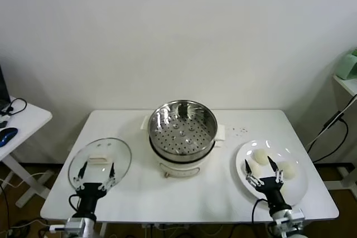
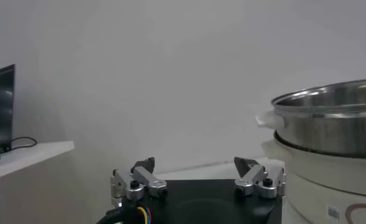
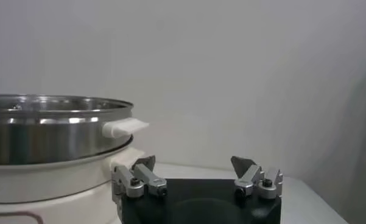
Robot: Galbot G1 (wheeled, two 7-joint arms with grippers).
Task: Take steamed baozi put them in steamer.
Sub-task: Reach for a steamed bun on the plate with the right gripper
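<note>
While steamer [image 1: 183, 128] sits empty, baozi [image 1: 260, 156] plated

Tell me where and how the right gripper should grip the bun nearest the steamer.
Grip that bun across its widest part, low on the dome, coming straight down from above. It is a smooth round mound lying flat on the plate, so only the sides give a hold. The right gripper hangs open over the plate; keep its fingers off the neighbouring bun.

glass lid [image 1: 100, 163]: table's [image 1: 184, 199] left | white plate [image 1: 295, 190]: right | mouse [image 1: 8, 134]: side desk [image 1: 30, 116]
</note>
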